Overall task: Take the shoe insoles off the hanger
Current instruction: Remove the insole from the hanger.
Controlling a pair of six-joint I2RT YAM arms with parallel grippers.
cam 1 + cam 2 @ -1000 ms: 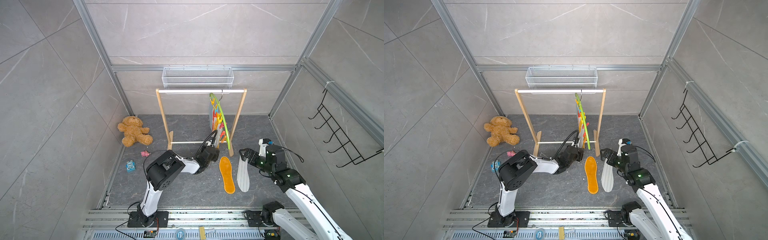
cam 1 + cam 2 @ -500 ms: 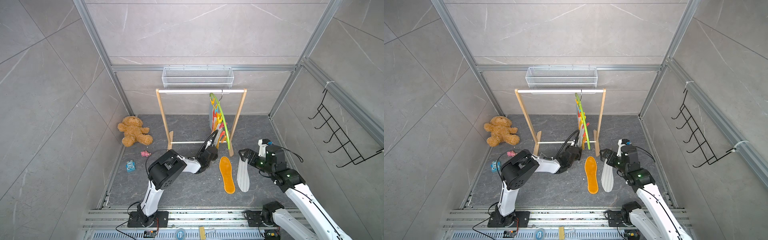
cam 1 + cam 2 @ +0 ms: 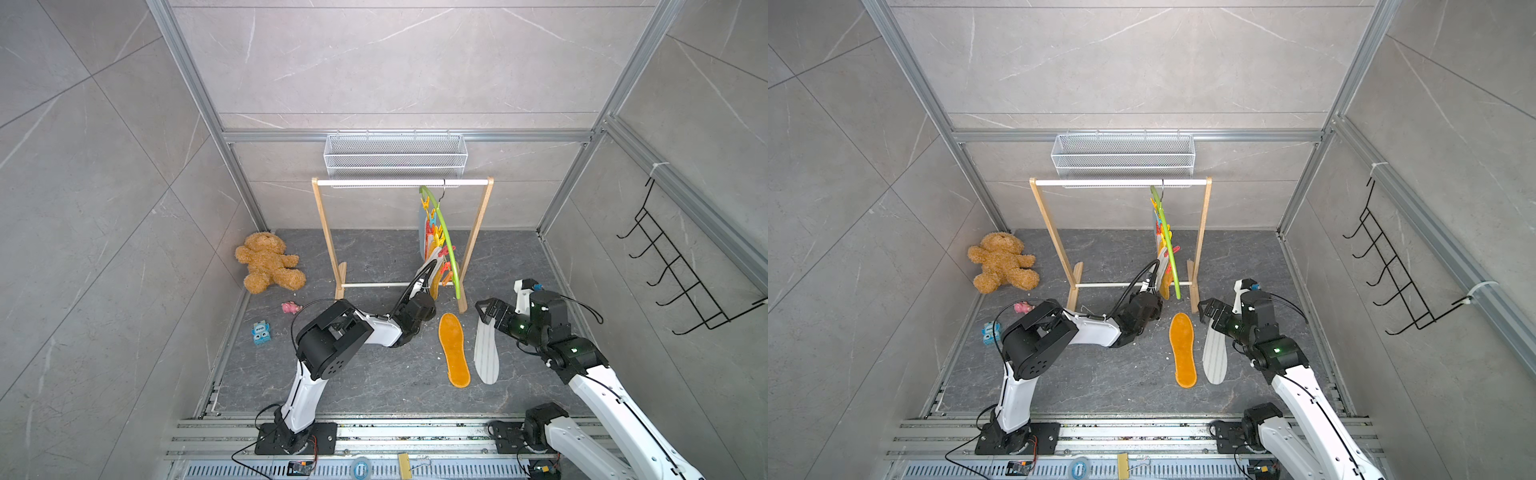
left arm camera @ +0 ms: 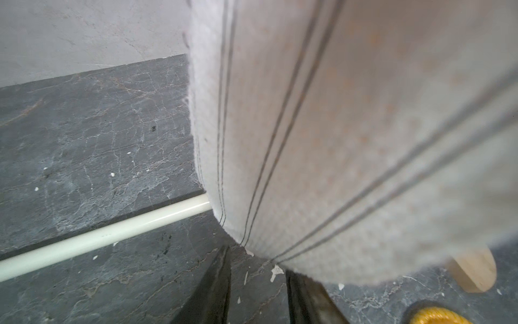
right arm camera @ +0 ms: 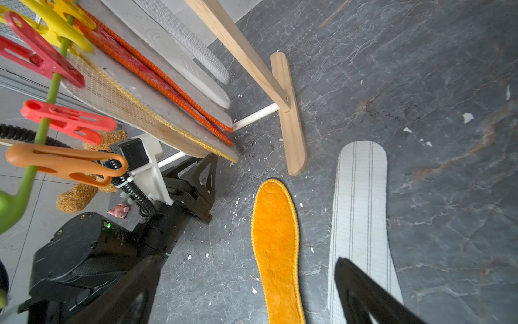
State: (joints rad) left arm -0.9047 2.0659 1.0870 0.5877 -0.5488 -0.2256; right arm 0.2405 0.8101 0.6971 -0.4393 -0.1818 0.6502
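The lime-green hanger [image 3: 446,241] hangs from the wooden rail with several shoe insoles [image 3: 428,237] clipped to it. My left gripper [image 3: 429,287] reaches up to their lower ends. In the left wrist view a white-grey striped insole [image 4: 336,140] hangs just past the left gripper [image 4: 258,261]. Its jaws stand a little apart, with floor showing between them. An orange fuzzy insole [image 3: 454,349] and a striped one [image 3: 486,353] lie on the floor. My right gripper [image 3: 484,309] hovers wide open over their far ends, holding nothing [image 5: 248,259].
The wooden rail frame [image 3: 328,232] stands at the back, with a wire basket [image 3: 395,156] on the wall above it. A teddy bear [image 3: 268,268], a pink toy [image 3: 291,307] and a blue toy [image 3: 261,332] lie at the left. A black hook rack [image 3: 681,274] hangs on the right wall.
The left gripper has stayed at the hanging insoles' lower ends, shifting only slightly while its jaws draw closer together. The right arm and the two floor insoles have not moved.
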